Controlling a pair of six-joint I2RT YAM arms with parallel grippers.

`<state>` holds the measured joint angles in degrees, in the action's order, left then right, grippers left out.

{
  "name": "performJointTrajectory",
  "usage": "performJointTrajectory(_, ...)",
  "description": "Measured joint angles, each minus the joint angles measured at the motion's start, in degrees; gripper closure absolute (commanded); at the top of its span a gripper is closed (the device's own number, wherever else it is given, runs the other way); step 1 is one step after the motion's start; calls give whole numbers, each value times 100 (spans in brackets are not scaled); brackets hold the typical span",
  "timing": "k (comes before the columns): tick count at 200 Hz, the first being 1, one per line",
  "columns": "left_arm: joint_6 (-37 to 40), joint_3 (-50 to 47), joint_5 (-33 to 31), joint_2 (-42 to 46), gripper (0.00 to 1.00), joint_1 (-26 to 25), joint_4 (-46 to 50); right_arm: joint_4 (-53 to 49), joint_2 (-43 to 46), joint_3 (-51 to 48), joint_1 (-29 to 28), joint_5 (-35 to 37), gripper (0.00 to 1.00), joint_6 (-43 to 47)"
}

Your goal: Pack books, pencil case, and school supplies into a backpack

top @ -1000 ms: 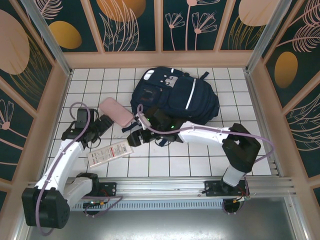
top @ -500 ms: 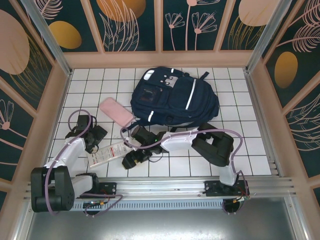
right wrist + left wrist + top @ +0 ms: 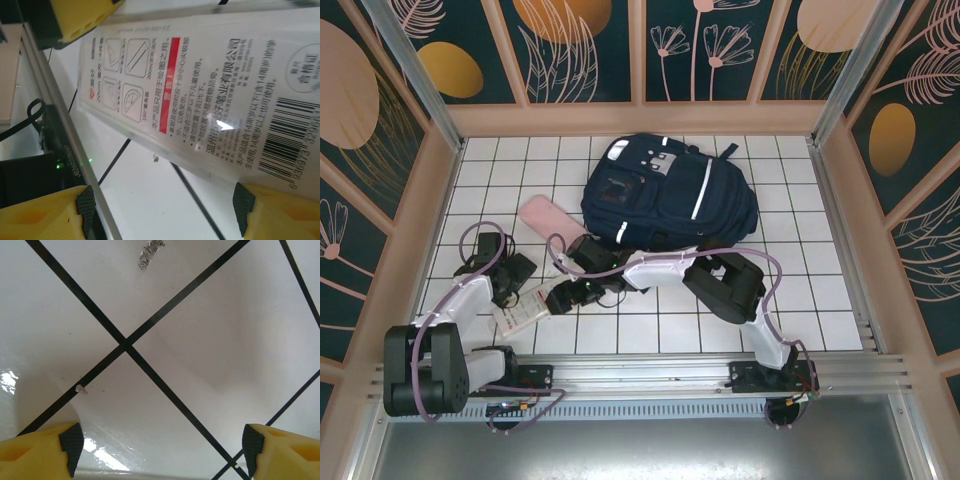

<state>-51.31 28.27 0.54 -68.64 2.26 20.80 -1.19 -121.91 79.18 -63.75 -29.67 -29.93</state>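
School-supplies packet (image 3: pixel 520 312) flat on the white tiles (image 3: pixel 720 330), both my grippers by it, neither grasping anything.
Over the last second my right arm has folded in and carried the right gripper (image 3: pixel 560 298) leftward from the backpack's (image 3: pixel 670 195) near edge to the packet's right end, while my left gripper (image 3: pixel 515 275) has drawn back from the pink pencil case (image 3: pixel 548 222) to just above the packet. Backpack and pencil case have not moved. I count one backpack, one pencil case, one packet, two grippers. Both sets of jaws stand wide apart and empty, the left over bare tile, the right with the printed packet lying beyond its fingers. From above, my right gripper covers the packet's right end; my right wrist view cuts its barcode off at the edge. A small grey scrap (image 3: pixel 150 255) on the tile I cannot identify.
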Motion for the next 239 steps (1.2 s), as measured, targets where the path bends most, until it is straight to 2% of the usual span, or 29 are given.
performJointTrajectory(36,-7,-107,74,22,15,48,-127,-262,-83,240,-2,468,24,129)
performJointTrajectory(92,-68,-514,238,457,13,118,-522,-365,-505,918,105,721,24,-2)
performJointTrajectory(140,-111,-798,396,787,13,173,-820,-262,-798,1344,540,844,24,-68)
performJointTrajectory(172,-140,-1027,726,1019,16,157,-1217,101,-654,1016,846,863,24,-184)
performJointTrajectory(187,-203,-1128,1069,1088,17,55,-1488,188,-380,608,955,839,23,-245)
performJointTrajectory(220,-518,-1320,2271,1156,19,-575,-1821,275,455,-284,1043,654,24,-713)
performJointTrajectory(239,-658,-1414,2645,1198,19,-721,-1897,448,868,-743,1051,448,25,-1075)
